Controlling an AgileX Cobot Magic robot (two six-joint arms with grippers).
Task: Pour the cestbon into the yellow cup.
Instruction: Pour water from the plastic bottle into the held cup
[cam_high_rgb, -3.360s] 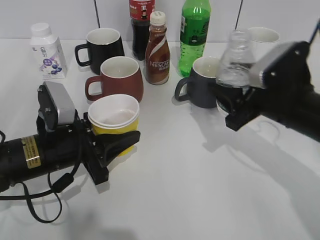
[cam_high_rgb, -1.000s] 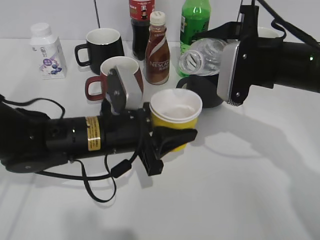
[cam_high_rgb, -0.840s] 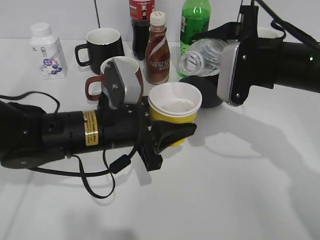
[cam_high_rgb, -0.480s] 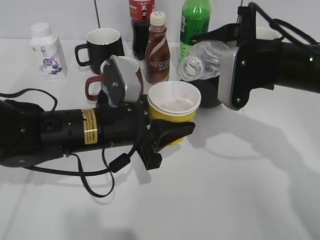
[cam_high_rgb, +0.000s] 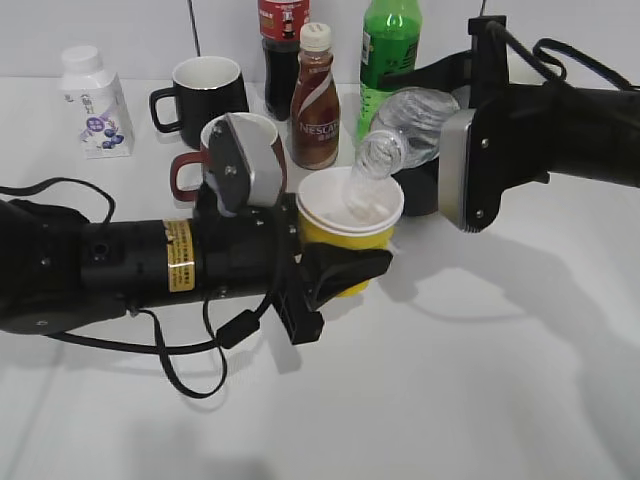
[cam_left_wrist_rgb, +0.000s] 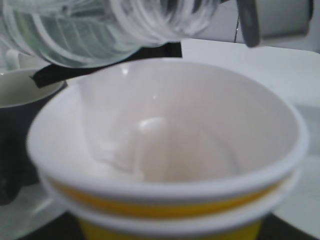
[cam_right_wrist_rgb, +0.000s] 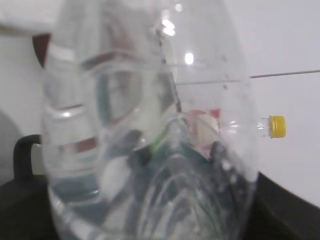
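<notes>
My left gripper (cam_high_rgb: 335, 272) is shut on the yellow cup (cam_high_rgb: 345, 245), a small yellow paper cup with a white rim, held at the table's middle. In the left wrist view the yellow cup (cam_left_wrist_rgb: 165, 200) fills the frame with its white inside showing. My right gripper (cam_high_rgb: 440, 165) is shut on the cestbon (cam_high_rgb: 400, 125), a clear capless water bottle. It is tipped down to the left with its mouth over the cup's rim. The cestbon (cam_left_wrist_rgb: 100, 25) hangs over the cup in the left wrist view and fills the right wrist view (cam_right_wrist_rgb: 150, 140).
Behind stand a black mug (cam_high_rgb: 205, 90), a red-brown mug (cam_high_rgb: 195, 165), a Nescafe bottle (cam_high_rgb: 315, 100), a cola bottle (cam_high_rgb: 282, 40), a green soda bottle (cam_high_rgb: 388, 45), a dark mug (cam_high_rgb: 420, 190) under the cestbon and a white milk bottle (cam_high_rgb: 92, 100).
The cestbon has tipped further down and its mouth has moved to the cup's rim. The left gripper has held the cup almost still over the last second.
</notes>
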